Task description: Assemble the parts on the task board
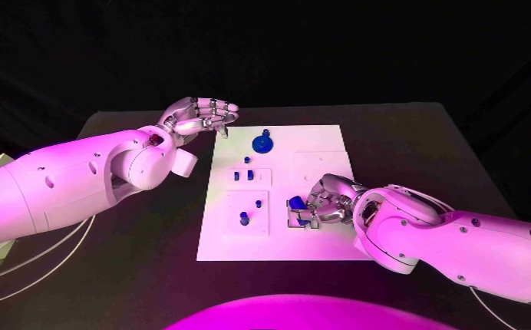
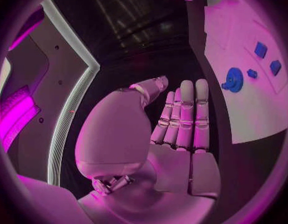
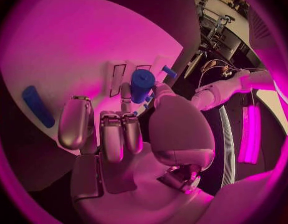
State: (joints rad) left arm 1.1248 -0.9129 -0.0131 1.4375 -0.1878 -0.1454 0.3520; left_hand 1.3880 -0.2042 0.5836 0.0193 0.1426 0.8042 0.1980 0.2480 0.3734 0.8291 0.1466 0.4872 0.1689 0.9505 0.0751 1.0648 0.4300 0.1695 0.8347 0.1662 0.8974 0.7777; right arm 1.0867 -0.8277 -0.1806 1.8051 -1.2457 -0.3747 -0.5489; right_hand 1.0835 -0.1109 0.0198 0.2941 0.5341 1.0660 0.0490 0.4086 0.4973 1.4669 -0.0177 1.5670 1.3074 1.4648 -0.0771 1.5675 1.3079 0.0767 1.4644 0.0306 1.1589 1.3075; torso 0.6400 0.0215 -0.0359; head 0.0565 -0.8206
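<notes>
The white task board (image 1: 321, 146) lies in the middle of the black table. My right hand (image 1: 328, 203) hovers over the board's near right part and pinches a blue cylinder (image 3: 141, 84) between thumb and a finger; the same part (image 1: 297, 204) stands upright at the fingertips. My left hand (image 1: 200, 118) hovers above the table off the board's far left corner, fingers straight and side by side (image 2: 184, 114), holding nothing. A blue gear (image 1: 263, 144) lies on the far part of the board.
Small blue parts sit on the board's left half: three (image 1: 249, 176) in the middle and two (image 1: 245, 219) in a square recess near the front. A longer blue piece (image 3: 37, 106) lies beside my right hand. Black table (image 1: 443, 146) surrounds the board.
</notes>
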